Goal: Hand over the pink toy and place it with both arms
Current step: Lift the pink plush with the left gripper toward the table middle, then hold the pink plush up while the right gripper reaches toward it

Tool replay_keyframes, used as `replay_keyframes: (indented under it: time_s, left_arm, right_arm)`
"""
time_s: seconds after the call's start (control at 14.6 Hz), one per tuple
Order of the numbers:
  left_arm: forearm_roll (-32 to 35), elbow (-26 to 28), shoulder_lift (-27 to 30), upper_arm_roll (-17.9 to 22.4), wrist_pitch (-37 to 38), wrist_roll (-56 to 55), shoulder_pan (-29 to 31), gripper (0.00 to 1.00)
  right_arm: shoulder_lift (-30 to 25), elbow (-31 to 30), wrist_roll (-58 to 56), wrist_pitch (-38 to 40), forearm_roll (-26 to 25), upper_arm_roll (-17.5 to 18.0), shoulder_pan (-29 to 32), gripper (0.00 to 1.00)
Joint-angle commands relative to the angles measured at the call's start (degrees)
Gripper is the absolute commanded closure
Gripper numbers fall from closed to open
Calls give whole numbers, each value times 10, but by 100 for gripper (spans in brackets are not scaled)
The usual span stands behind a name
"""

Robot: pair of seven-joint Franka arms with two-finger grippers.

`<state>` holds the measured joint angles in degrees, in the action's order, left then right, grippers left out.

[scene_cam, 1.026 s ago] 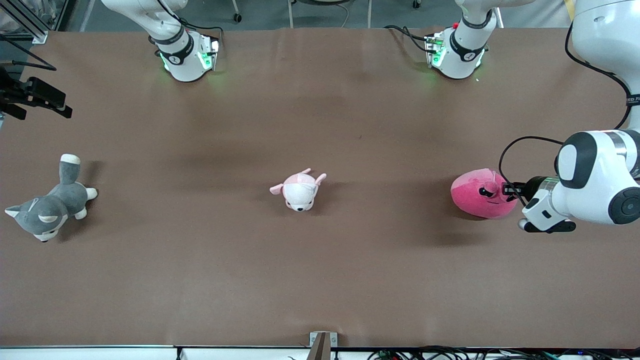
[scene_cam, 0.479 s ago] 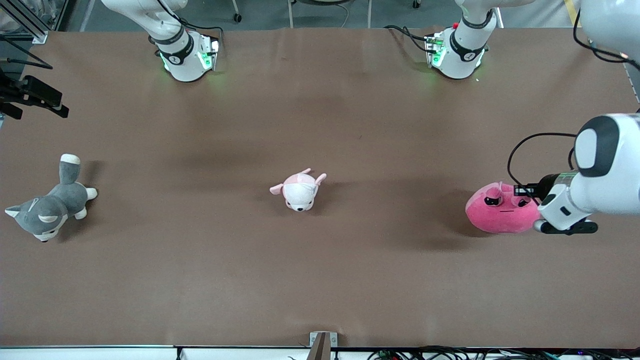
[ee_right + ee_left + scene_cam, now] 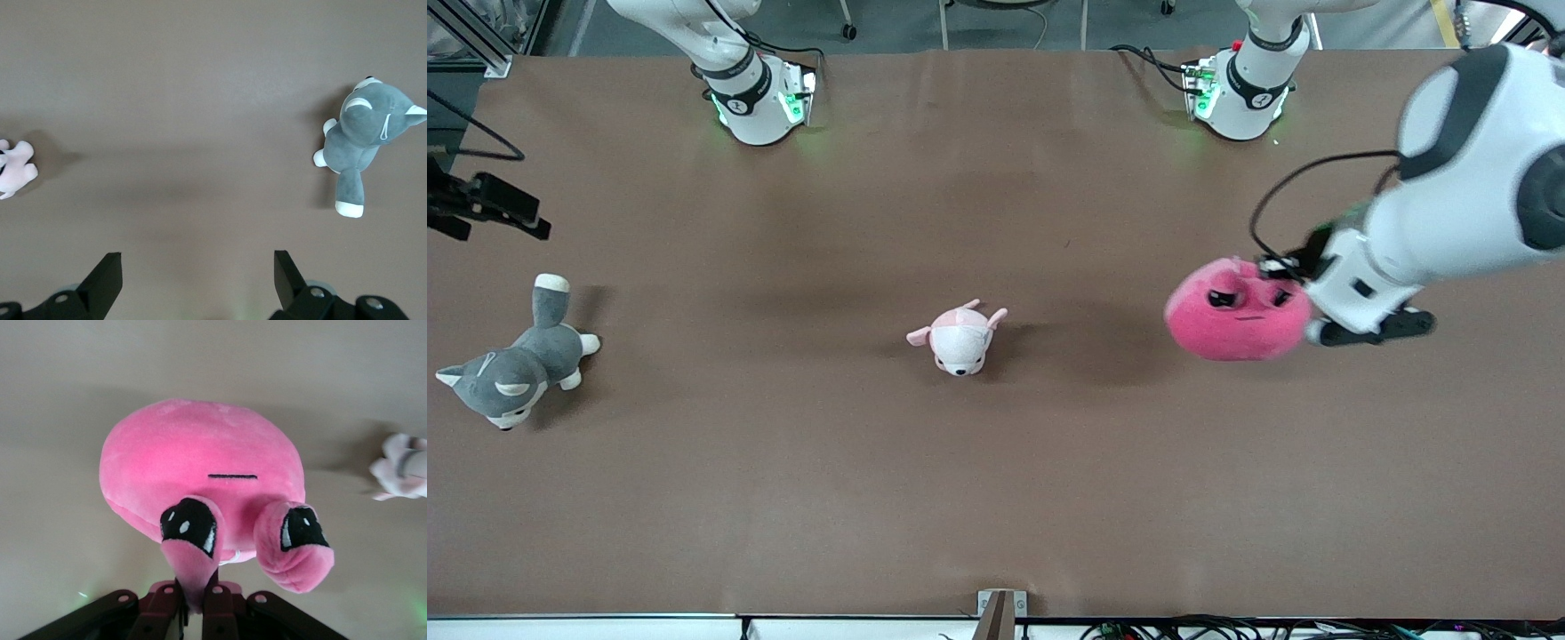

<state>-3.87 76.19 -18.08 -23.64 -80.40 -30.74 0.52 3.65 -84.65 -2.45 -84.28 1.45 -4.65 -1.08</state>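
The hot-pink round plush toy [image 3: 1232, 311] hangs in the air over the table toward the left arm's end. My left gripper [image 3: 1288, 270] is shut on one of its floppy ears and holds it up. In the left wrist view the toy [image 3: 200, 467] fills the middle, face toward the camera, and the ear is pinched in my left gripper [image 3: 194, 608]. My right gripper [image 3: 489, 210] hovers at the right arm's end of the table, above the husky's area. It is open and empty in the right wrist view [image 3: 198, 261].
A small white plush puppy [image 3: 959, 338] with pale-pink ears lies at the table's middle; it also shows in both wrist views [image 3: 400, 467] [image 3: 13, 170]. A grey-and-white husky plush [image 3: 511, 369] lies at the right arm's end, seen too in the right wrist view [image 3: 363, 133].
My left gripper has lifted the pink toy off the table and carried it toward the table's middle. The right gripper has drifted slightly.
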Motion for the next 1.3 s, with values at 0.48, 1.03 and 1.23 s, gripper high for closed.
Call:
replay_keyframes:
  time_s: [0.48, 1.03, 1.23]
  left_arm:
    - [1, -62, -14, -106, -56, -350, -161, 100]
    - [11, -62, -32, -77, -136, -453, -266, 100]
    - [11, -62, -32, -41, -144, -456, -304, 100]
  right_arm:
    - [53, -3, 130, 8, 11, 8, 5, 0]
    - [45, -8, 506, 35, 85, 9, -114, 0]
    - [45, -7, 616, 2, 114, 9, -179, 0]
